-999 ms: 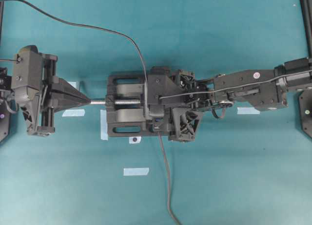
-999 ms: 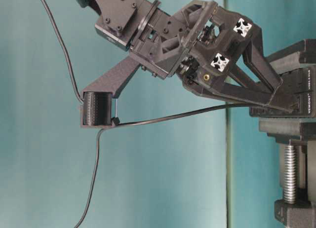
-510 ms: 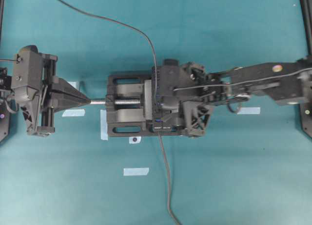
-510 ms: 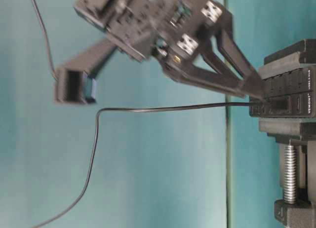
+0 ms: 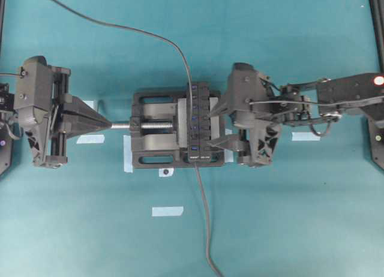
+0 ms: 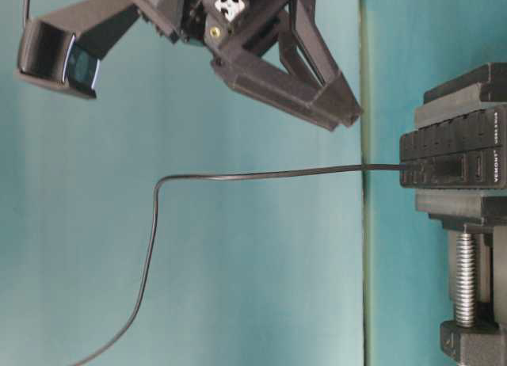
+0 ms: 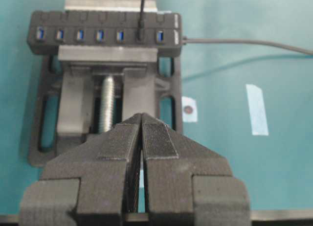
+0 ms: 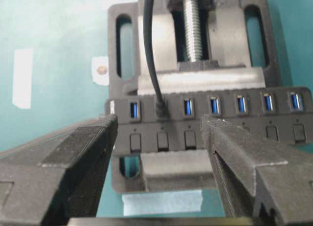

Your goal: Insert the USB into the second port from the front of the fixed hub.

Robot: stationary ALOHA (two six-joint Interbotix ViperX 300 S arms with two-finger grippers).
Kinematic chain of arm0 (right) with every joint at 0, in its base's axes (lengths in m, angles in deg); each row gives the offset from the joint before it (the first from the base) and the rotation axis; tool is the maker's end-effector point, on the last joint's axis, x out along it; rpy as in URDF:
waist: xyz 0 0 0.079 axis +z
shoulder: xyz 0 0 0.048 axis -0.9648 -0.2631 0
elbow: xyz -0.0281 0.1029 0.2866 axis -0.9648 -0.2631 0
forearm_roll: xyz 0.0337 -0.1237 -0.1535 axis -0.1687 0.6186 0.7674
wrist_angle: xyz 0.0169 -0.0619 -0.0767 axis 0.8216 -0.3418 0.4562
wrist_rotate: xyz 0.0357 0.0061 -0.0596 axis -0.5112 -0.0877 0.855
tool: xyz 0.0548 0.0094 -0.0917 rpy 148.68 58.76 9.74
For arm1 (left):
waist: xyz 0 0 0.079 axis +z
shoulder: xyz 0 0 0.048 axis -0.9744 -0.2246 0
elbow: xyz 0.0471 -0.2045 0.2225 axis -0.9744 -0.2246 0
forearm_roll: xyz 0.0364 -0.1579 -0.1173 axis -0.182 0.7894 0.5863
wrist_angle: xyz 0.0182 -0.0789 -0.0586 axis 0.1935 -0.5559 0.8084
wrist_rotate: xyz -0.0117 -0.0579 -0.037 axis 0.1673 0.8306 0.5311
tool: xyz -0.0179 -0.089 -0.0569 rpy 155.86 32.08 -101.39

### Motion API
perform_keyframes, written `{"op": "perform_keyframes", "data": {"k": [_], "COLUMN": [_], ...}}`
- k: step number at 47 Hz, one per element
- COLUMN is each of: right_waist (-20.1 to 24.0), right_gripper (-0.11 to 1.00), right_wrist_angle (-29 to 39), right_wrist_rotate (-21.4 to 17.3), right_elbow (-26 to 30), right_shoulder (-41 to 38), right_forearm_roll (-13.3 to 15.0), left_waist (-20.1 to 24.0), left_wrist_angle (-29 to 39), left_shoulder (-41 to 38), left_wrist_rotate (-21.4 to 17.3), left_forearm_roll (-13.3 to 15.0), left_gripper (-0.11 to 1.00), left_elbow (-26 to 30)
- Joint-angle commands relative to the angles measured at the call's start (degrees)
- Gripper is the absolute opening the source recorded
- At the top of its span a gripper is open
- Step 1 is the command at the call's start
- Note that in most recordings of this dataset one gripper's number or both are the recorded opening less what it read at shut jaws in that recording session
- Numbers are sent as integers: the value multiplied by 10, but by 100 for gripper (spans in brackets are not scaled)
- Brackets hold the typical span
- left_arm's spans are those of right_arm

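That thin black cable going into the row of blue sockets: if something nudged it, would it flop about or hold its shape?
Probably floppy: the thin black cable sags into a loose bend in the table-level view and snakes across the table from overhead. It looks light for its length. Its USB sits in the fixed hub, so a gentle nudge would likely swing the cable without freeing the plug.

In your overhead view, the fixed hub [image 5: 198, 122] lies clamped across the vise [image 5: 157, 129] at mid-table, with the USB [image 8: 160, 107] seated in the second port [image 8: 160, 108], between open slots on either side. The right gripper [image 5: 217, 126] stands just right of the hub, its spread fingers apart from it. The left gripper [image 5: 105, 124] sits well to the left, at the tip of the vise's screw [image 5: 147, 125].
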Motion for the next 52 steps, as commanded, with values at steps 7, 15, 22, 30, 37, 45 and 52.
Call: {"op": "perform_keyframes", "data": {"k": [7,15,22,30,37,45,52], "right_waist": [-1,-1,-1,-1,-1,-1,-1], "right_gripper": [76,76,76,76,76,76,76], "right_wrist_angle": [-23,-67,-120,-158,-163,-163,-162], "right_wrist_rotate": [-4,-4,-4,-4,-4,-4,-4], "right_elbow": [-10,-30,-58,-83,-93,-98,-98], "right_shoulder": [30,45,62,76,85,86,86], "right_forearm_roll": [0,0,-1,0,0,0,0], "left_waist": [0,0,0,0,0,0,0], "left_wrist_angle": [-5,-5,-5,-5,-5,-5,-5], "left_shoulder": [1,1,1,1,1,1,1], "left_wrist_rotate": [1,1,1,1,1,1,1], "left_forearm_roll": [-2,-2,-2,-2,-2,-2,-1], "left_gripper": [0,0,0,0,0,0,0], "left_elbow": [8,9,8,8,7,8,8]}}
